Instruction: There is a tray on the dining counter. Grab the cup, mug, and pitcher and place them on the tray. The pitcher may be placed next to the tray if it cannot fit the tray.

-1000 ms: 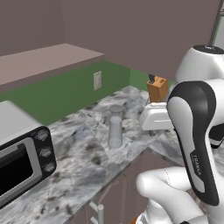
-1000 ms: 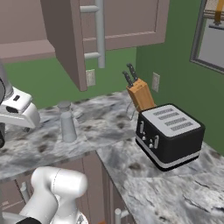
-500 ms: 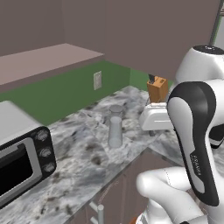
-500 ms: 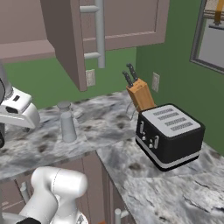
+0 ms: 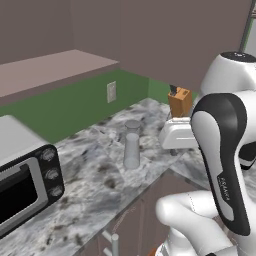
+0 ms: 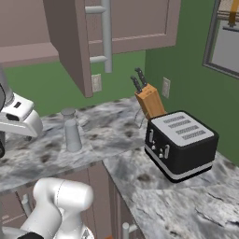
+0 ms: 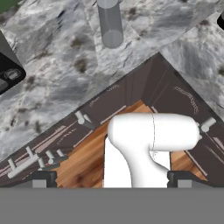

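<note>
The pitcher is a tall, slim, pale grey cylinder standing upright on a marbled corner counter. In the hand view the pitcher sits at the top, well beyond the fingertips. My gripper is open, its two dark fingertips wide apart with nothing between them. It hangs off the counter's front edge, over the cabinet fronts. The white hand hovers to the pitcher's right in the left base view. The tray, cup, mug and dining counter are out of view.
A toaster oven stands left of the pitcher. A wooden knife block sits in the back corner, with a black toaster on the counter's right wing. Wall cabinets hang overhead; drawers lie below the edge.
</note>
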Motion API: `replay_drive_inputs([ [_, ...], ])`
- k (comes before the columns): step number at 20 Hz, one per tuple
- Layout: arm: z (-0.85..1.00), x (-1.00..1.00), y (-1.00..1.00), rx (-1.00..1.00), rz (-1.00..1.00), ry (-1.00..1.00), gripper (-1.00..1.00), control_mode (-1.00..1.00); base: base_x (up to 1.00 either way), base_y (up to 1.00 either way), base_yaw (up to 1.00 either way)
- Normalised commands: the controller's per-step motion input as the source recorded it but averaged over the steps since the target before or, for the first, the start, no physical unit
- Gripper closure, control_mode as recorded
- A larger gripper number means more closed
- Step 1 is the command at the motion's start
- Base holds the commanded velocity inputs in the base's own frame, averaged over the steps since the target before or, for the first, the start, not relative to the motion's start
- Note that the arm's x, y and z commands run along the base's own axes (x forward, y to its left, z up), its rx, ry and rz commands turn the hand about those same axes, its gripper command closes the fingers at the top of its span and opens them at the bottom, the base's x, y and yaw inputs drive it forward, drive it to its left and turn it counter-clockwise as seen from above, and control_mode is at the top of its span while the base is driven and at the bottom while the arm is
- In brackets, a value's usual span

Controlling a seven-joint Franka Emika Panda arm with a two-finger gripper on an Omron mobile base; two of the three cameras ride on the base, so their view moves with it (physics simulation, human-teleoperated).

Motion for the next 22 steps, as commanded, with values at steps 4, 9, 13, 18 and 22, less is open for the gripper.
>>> replay_drive_inputs([
  [4, 0.00, 0.00, 0.00, 0.00, 0.00, 0.00, -1.00, 1.00, 0.00, 0.00, 0.00],
  [9, -0.08, 0.03, 0.00, 0.00, 0.00, 0.00, -1.00, -1.00, 0.00, 0.00, 0.00],
  [13, -0.50, 0.03, 0.00, 0.00, 0.00, 0.00, -1.00, -1.00, 0.00, 0.00, 0.00],
  [18, -0.53, 0.00, 0.00, 0.00, 0.00, 0.00, -1.00, -1.00, 0.00, 0.00, 0.00],
  [22, -0.36, 0.00, 0.00, 0.00, 0.00, 0.00, -1.00, -1.00, 0.00, 0.00, 0.00],
])
